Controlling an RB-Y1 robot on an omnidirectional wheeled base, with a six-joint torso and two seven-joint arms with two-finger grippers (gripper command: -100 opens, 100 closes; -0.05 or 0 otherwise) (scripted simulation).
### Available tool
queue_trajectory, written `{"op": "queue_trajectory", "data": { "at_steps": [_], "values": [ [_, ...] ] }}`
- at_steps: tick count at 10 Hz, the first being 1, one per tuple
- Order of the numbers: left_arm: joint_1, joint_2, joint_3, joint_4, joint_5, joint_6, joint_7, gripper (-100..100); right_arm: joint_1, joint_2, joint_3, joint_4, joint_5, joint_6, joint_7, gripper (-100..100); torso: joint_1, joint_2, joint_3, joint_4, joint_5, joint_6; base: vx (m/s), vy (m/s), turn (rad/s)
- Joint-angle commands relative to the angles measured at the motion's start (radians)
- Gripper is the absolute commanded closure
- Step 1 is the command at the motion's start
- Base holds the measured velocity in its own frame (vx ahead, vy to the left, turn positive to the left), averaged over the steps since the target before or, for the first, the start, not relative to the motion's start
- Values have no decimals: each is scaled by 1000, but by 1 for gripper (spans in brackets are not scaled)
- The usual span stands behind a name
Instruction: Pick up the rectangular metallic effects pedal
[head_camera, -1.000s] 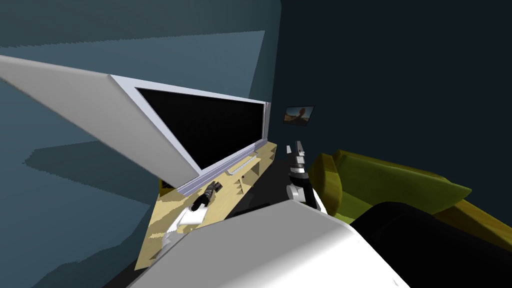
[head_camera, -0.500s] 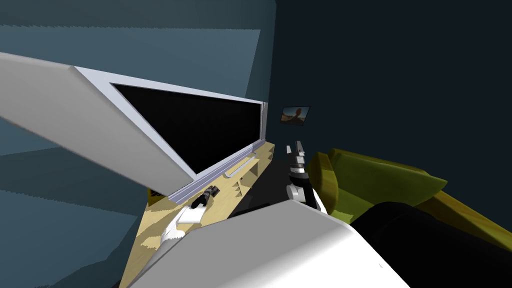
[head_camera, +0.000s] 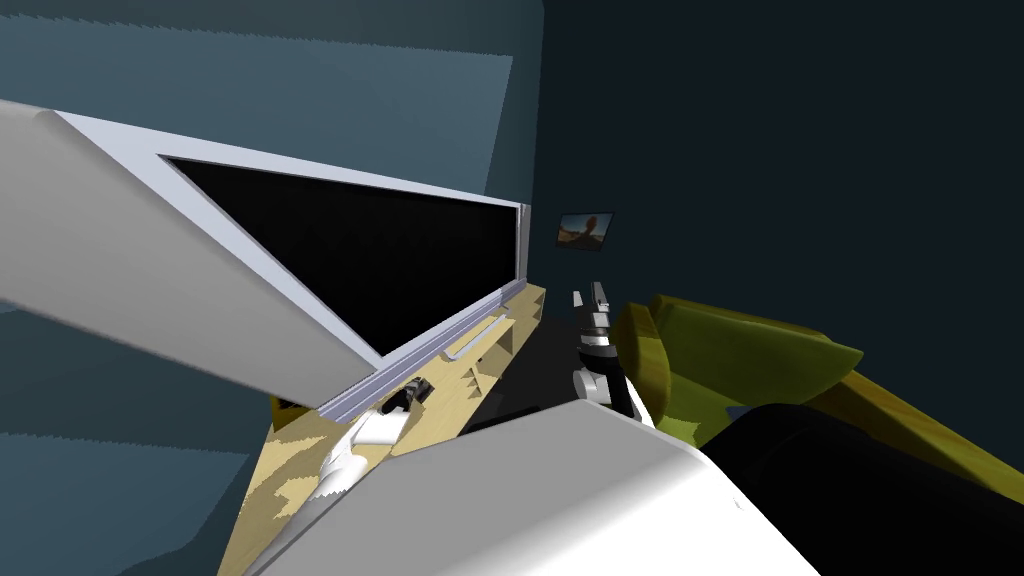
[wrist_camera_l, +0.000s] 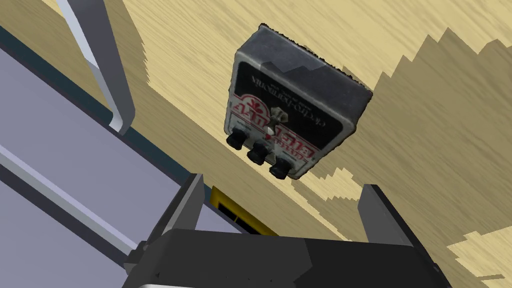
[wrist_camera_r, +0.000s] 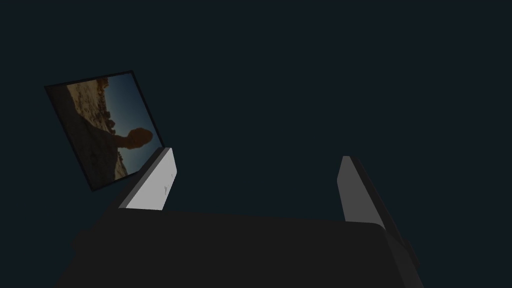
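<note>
The effects pedal is a grey metal box with a black and red face and three black knobs. It lies flat on the light wooden cabinet top. My left gripper hovers just short of its knob end, open, with nothing between the fingers; the pedal sits ahead of the gap, not touched. In the head view the left gripper is low over the cabinet, close under the TV's lower edge. My right gripper is held up beside the sofa, open and empty.
A large TV with a pale grey frame stands on the cabinet, and its frame and a grey foot lie close beside the left gripper. A yellow-green sofa stands to the right. The cabinet's front edge has open shelves.
My head view has shifted, so the TV spreads further left. The left gripper has drawn slightly nearer along the cabinet top. The right arm has not moved.
</note>
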Motion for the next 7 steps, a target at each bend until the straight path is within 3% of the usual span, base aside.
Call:
{"op": "queue_trajectory", "data": {
  "at_steps": [1,2,3,4,7],
  "values": [
    [-13,17,-11,18,11,32,-9,-100,0,0,0,0,0,0,0,0,0,0,0,0,0,0,49,-22,-95],
    [-9,11,-7,10,7,20,-5,-100,0,0,0,0,0,0,0,0,-1,-1,0,0,0,0,23,-10,-17],
    [-11,12,-8,11,8,24,-6,0,0,0,0,0,0,0,0,0,0,1,0,0,0,0,0,0,0],
    [-16,2,-1,43,0,-2,-8,-100,0,0,0,0,0,0,0,0,0,2,1,0,0,0,23,5,-12],
    [-25,-13,10,97,-13,-44,-11,-100,0,0,0,0,0,0,0,0,2,0,0,0,0,0,45,18,-11]
  ]
}}
